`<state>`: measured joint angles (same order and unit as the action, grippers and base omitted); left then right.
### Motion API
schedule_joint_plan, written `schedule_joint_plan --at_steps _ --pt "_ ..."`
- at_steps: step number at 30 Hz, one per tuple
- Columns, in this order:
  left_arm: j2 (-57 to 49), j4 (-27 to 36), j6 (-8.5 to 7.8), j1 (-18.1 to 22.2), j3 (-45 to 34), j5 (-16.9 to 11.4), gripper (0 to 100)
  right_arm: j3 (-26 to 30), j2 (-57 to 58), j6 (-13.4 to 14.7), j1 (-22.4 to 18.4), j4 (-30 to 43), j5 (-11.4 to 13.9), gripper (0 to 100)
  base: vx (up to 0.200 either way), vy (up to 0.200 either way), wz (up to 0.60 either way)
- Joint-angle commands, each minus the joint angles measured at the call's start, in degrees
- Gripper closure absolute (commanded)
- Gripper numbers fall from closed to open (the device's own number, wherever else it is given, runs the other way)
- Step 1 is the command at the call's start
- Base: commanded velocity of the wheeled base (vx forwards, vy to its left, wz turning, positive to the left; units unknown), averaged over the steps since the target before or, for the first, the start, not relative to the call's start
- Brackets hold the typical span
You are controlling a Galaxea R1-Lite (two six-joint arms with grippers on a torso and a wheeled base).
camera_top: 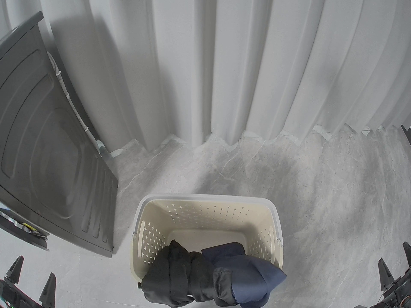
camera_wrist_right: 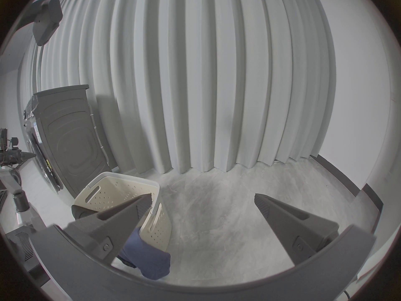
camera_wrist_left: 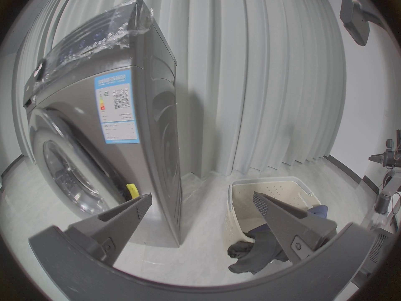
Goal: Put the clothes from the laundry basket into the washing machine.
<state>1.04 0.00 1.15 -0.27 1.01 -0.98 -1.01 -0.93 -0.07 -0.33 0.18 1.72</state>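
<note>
A cream perforated laundry basket (camera_top: 205, 212) stands on the floor in front of me. Dark grey and navy blue clothes (camera_top: 209, 274) hang over its near rim; the blue cloth (camera_wrist_right: 146, 258) droops outside the basket (camera_wrist_right: 121, 193). The grey washing machine (camera_top: 47, 163) stands at the left, its round front door (camera_wrist_left: 71, 172) ajar. My left gripper (camera_top: 32, 276) is open at the lower left, apart from the basket, and holds nothing. My right gripper (camera_top: 396, 264) is open at the lower right, also holding nothing. In the left wrist view the basket (camera_wrist_left: 271, 189) and clothes (camera_wrist_left: 255, 251) lie beyond my left gripper (camera_wrist_left: 202, 201).
White pleated curtains (camera_top: 239, 60) hang along the back wall. Grey marbled floor (camera_top: 334, 185) spreads open to the right of the basket. A yellow tag (camera_wrist_left: 132, 190) sticks out beside the machine's door.
</note>
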Motion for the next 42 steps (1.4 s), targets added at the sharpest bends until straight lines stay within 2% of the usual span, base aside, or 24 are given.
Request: schedule_joint_plan --at_steps 1,21,27,42 --pt "-0.9 0.0 0.00 0.0 -0.9 0.0 0 0.9 0.9 0.0 0.0 0.0 0.0 0 -0.200 0.000 0.00" --pt "-0.9 0.0 -0.09 0.1 -0.9 0.0 0 0.9 0.9 0.0 0.0 0.0 0.0 0 -0.200 0.000 0.00" --pt "-0.9 0.0 0.00 0.0 -0.9 0.0 0 0.9 0.9 0.0 0.0 0.0 0.0 0 0.000 0.000 0.00" --pt "-0.9 0.0 0.08 0.0 -0.9 0.0 0 0.9 0.9 0.0 0.0 0.0 0.0 0 0.000 0.200 0.00"
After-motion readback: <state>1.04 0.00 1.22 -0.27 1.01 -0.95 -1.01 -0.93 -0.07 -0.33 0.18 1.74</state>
